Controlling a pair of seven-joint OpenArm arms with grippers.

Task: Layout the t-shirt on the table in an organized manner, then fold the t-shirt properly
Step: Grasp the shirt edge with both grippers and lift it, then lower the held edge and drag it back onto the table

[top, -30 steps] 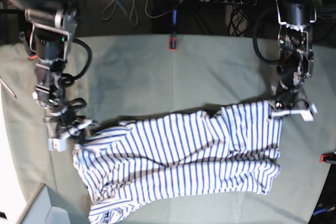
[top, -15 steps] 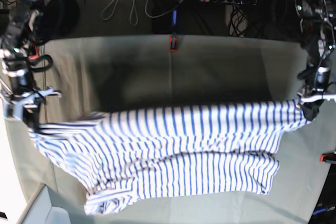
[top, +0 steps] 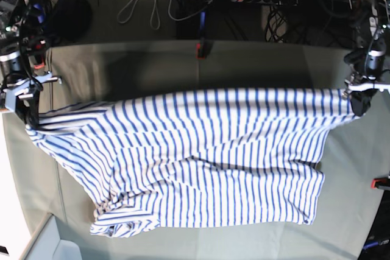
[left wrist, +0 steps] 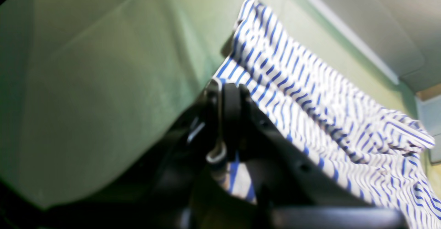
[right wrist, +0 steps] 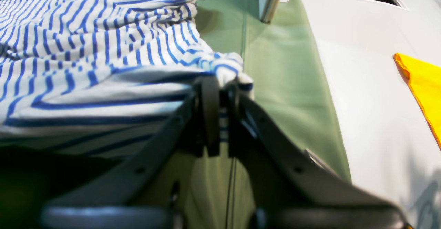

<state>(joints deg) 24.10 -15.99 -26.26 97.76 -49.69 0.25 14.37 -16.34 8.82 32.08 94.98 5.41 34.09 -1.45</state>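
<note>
I'm pinching one shirt corner in my left gripper [top: 359,103] and the opposite in my right gripper [top: 27,105], both clamped tight, stretching the striped t-shirt [top: 201,156] taut so its far edge is held up above the table [top: 256,71], the near part still creased on it, for layout.

The t-shirt [top: 195,162] is soft, matt white cloth with thin blue stripes, creased where it bunches. The counter [top: 256,71] wears a matt, pale grey-green cloth with faint crease lines. Both pincers look like smooth, slightly glossy black plastic.
</note>
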